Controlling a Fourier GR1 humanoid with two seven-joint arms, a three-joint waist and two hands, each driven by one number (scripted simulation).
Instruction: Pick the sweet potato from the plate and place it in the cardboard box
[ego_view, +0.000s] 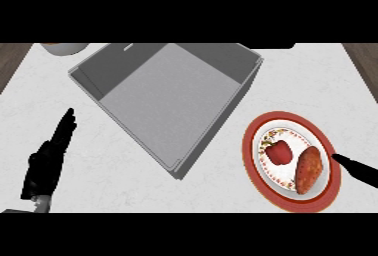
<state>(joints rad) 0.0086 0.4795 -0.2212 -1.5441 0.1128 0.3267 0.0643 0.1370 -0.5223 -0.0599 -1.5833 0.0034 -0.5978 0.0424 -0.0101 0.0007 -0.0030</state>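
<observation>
An orange-brown sweet potato (309, 169) lies on the right half of a red-rimmed, flower-patterned plate (269, 124) at the lower right. Beside it on the plate sits a red pepper-like vegetable (279, 152). A large grey box (170, 95) stands open in the middle, tilted on the counter, with nothing inside. My right hand (357, 170) comes in from the right edge; only a dark tip shows, just right of the sweet potato at the plate's rim. My left hand (50, 157) rests at the lower left with straight fingers, holding nothing.
A pale bowl-like object (65, 48) is cut off at the top left corner. The white marble counter (111, 170) extends around the box, with dark wood strips at its left and right edges.
</observation>
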